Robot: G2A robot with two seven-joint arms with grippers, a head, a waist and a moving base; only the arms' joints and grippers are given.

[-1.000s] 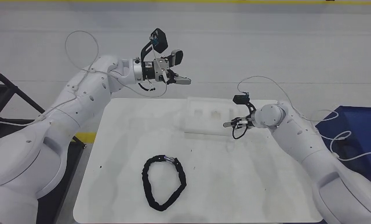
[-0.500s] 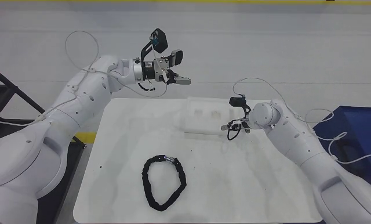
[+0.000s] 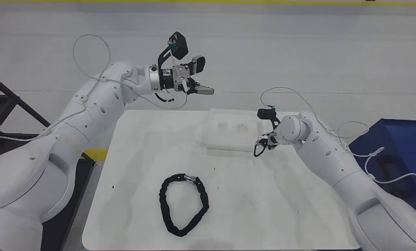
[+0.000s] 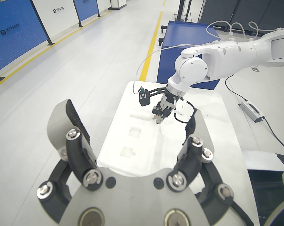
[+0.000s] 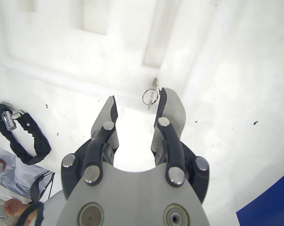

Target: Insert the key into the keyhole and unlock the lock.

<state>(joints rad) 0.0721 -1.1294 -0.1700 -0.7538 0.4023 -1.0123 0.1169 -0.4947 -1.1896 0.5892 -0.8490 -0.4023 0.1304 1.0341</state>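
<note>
So the whole thing comes down to the key [image 5: 151,97] and the right hand [image 5: 138,96]. The key, on its little wire ring, lies at the edge of the white foam block [image 3: 231,131], just past the end of a long slot cut into the foam. It sits right ahead of the right hand's fingertips, but off to one side: it's almost touching the inner face of one finger [image 5: 164,99] and well clear of the other. Its long axis runs roughly in line with the fingers, so the blade points back at the hand, not across the gap. That hand is open at a middling width with nothing in it.

The left hand [image 3: 201,90] is spread wide and empty, hanging up over the far corner of the bench [image 3: 292,205] and well apart from the key. The right arm is clearly the one for the pickup.

The chain lock [image 3: 184,204] lies looped on the bench toward the front, with its metal barrel [image 5: 9,118] at the top of the loop, well away from both hands.

Room looks okay, since there's open bench between the foam and the chain. The tricky bit is probably the foam lip right behind the key. The hand likely needs a small sideways shift to centre the key before closing, or it could just nudge the ring along.
</note>
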